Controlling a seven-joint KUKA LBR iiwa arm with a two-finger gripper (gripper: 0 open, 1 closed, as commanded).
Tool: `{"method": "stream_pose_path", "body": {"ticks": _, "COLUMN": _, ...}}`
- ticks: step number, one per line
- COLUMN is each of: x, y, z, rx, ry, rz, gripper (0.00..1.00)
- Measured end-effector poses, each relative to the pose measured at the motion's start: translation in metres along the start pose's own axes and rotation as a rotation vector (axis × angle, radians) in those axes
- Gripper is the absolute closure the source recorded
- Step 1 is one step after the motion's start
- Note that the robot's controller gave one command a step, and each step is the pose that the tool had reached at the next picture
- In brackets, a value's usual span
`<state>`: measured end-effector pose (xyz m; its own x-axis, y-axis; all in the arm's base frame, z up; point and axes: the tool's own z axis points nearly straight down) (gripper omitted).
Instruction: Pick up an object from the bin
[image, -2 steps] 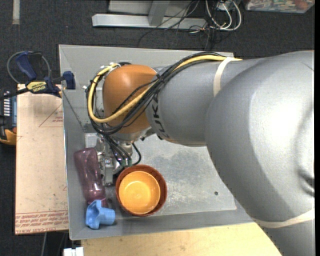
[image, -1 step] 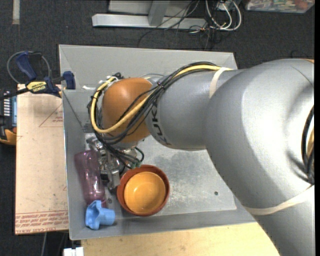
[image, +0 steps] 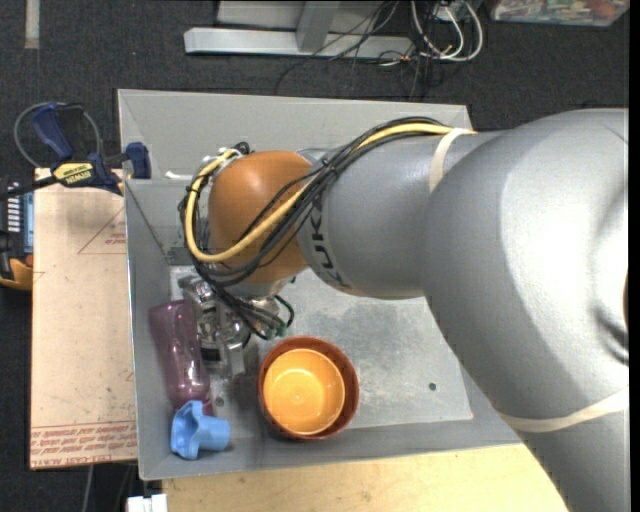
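- The purple see-through thing (image: 175, 350), long and rounded, lies in the lower left of the frame, along the left wall of the bin (image: 400, 330).
- The gripper (image: 218, 352) is low in the bin, just beside the right side of this purple thing. Whether it is open or closed, or grips anything, I cannot tell.
- An orange bowl (image: 308, 388) with a brown outside stands upright just right of the gripper.
- A small blue thing (image: 198, 432) lies just below the purple one, near the bin's lower left corner.
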<state>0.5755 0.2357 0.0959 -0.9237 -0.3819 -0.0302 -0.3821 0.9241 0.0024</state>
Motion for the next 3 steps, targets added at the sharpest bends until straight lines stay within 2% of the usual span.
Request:
{"method": "stream_pose_path", "body": {"ticks": 1, "x": -0.044, "y": -0.022, "z": -0.017, "rx": 0.003, "ry": -0.008, "rz": -0.109, "gripper": 1.0}}
{"method": "stream_pose_path", "body": {"ticks": 2, "x": -0.044, "y": -0.022, "z": -0.017, "rx": 0.003, "ry": -0.008, "rz": -0.109, "gripper": 1.0}}
{"method": "stream_pose_path", "body": {"ticks": 3, "x": -0.05, "y": -0.072, "z": -0.105, "rx": 0.005, "ry": -0.011, "rz": -0.446, "gripper": 1.0}}
